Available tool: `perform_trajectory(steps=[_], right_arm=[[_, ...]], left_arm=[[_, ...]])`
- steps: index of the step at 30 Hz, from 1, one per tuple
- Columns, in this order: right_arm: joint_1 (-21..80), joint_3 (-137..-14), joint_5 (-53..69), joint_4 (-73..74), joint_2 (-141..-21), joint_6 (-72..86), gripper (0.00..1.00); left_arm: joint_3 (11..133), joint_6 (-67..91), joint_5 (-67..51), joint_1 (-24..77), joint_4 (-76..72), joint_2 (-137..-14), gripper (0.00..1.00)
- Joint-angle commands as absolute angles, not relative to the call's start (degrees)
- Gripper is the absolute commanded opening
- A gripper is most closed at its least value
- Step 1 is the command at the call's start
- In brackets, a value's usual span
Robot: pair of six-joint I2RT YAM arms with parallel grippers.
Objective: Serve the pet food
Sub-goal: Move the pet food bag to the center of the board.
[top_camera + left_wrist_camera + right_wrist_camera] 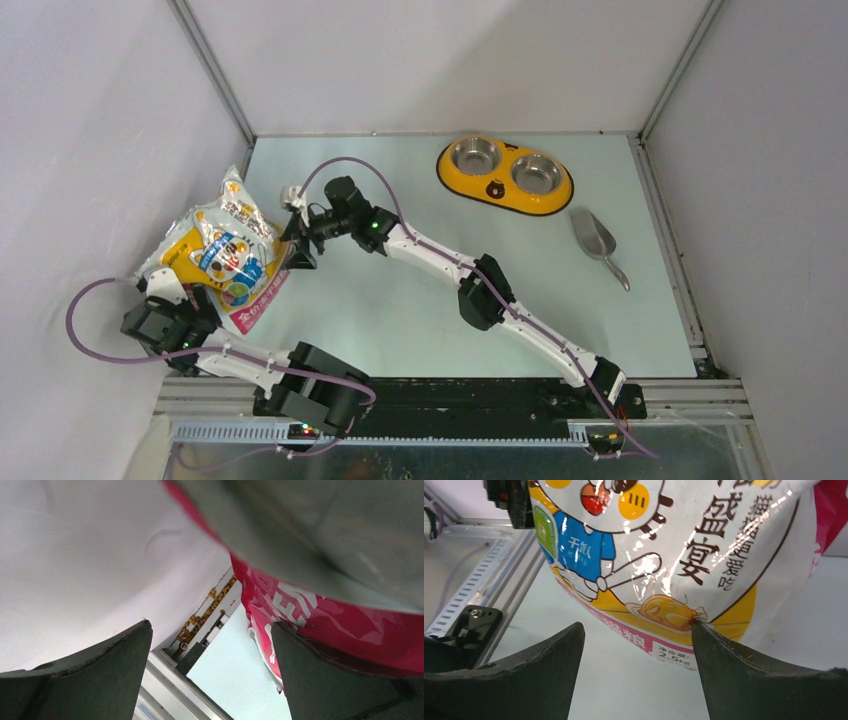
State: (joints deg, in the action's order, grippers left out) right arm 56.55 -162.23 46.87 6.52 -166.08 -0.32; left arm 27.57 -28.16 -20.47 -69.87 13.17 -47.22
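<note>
Wondering how you'd play this one lol. Far left, the left gripper [211,626] is spread wide with nothing in it, one finger right up against the pink bottom seam of the bag [215,255]. The bag sits tilted up at the left side of the table [400,310]. Some pet food [207,612] is loose in the groove of the metal rail [165,672] by the table edge, little tan bits. The rest I'm guessing is inside the bag, can't see in. — mo_k

And the right gripper [638,624] is unclenched too, fingers apart and aimed at the bag's lower front, one tip looks to be touching the film. My take: that glossy plastic is slick and crinkly and the bag looks floppy. So pinch a fold or a corner seam, not the flat printed face, and get both sides pinched before lifting or it'll slump and dump. Going right, the yellow feeder [505,177] is a smooth oval with two shiny steel bowls, well apart from the bag. The grey metal scoop [597,243] lies near it, handle toward the arms. Hard round rims, so I'd tip slowly or kibble bounces out. — tinker
</note>
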Motion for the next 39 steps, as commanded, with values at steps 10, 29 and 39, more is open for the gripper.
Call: perform_trajectory(steps=[10, 29, 39], right_arm=[[58.45, -170.65, 46.62, 5.18, -167.56, 0.27, 0.76], [56.63, -173.78, 40.18, 4.53, -171.92, -7.94, 0.92], [58.23, -174.73, 42.32, 5.18, -172.54, -11.47, 0.91]], left_arm=[[27.42, -30.38, -27.59, -66.63, 23.76, -48.68, 0.98], [27.07, -31.5, -26.51, -66.62, 24.07, -50.21, 0.98], [27.76, -31.26, -26.97, -66.62, 25.6, -49.19, 0.98]])
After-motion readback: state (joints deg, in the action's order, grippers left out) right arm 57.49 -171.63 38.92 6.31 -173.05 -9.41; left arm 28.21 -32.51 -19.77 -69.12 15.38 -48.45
